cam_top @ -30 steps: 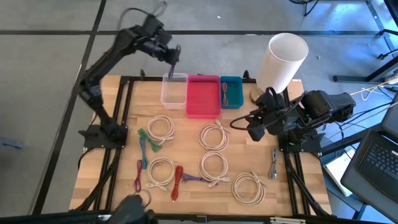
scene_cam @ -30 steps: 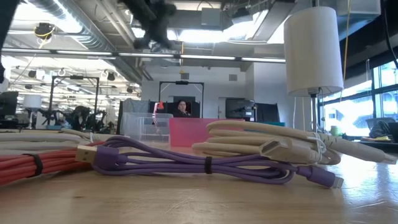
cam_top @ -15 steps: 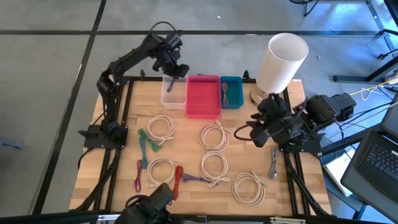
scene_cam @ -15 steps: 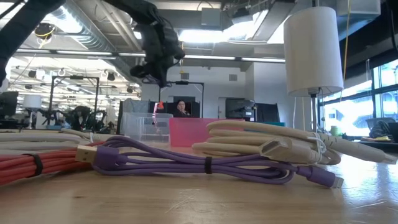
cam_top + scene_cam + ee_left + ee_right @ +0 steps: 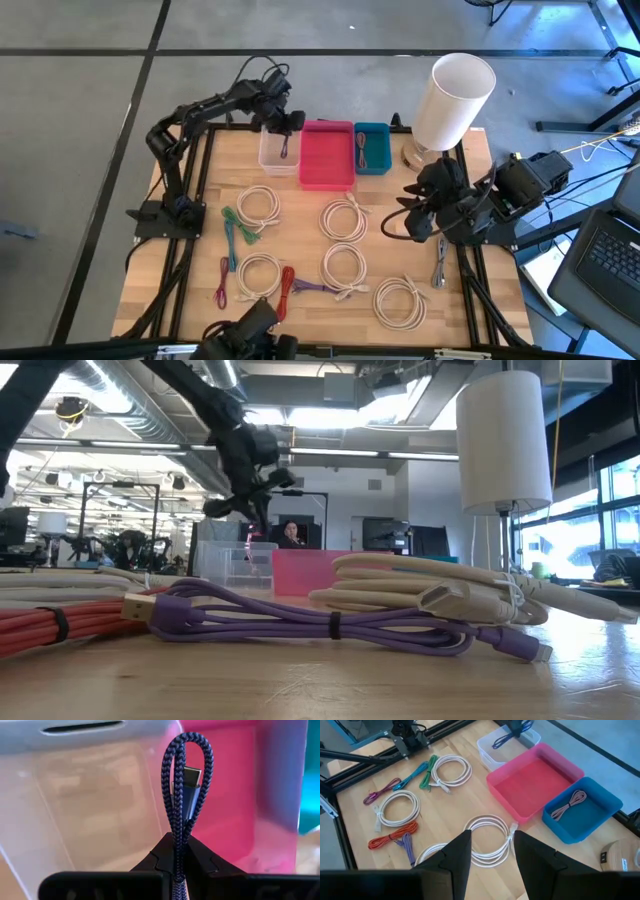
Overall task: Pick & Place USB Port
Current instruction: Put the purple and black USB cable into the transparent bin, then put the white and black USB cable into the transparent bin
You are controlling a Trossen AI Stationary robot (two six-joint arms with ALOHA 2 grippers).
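At the upper middle of the high view, the left gripper [image 5: 284,124] hangs over the clear bin [image 5: 275,152], its jaws clenched on a dark blue braided cable [image 5: 283,148]. In the left wrist view that cable [image 5: 183,795] rises from between the closed jaws as a folded loop with a metal plug showing inside the loop, and the clear bin [image 5: 90,800] fills the left of the frame behind it. The right wrist view shows the same cable [image 5: 506,738] dangling into the clear bin [image 5: 496,750] at the upper middle of that frame.

Just right of the clear bin in the high view sits a pink tray [image 5: 327,155], and beside that a blue bin [image 5: 372,148] with a thin pinkish cable [image 5: 361,148] lying in it. A tall white cylinder [image 5: 455,98] stands at the upper right of the counter [image 5: 300,235].

The right gripper [image 5: 412,224] hovers over the right side of the counter, jaws spread apart and holding nothing; its two dark fingers [image 5: 457,855] stand parted at the bottom of the right wrist view.

White coiled cables [image 5: 345,218] lie across the middle and lower counter. At lower left are a green cable [image 5: 230,219], a red cable [image 5: 286,290] and a purple cable [image 5: 312,288].
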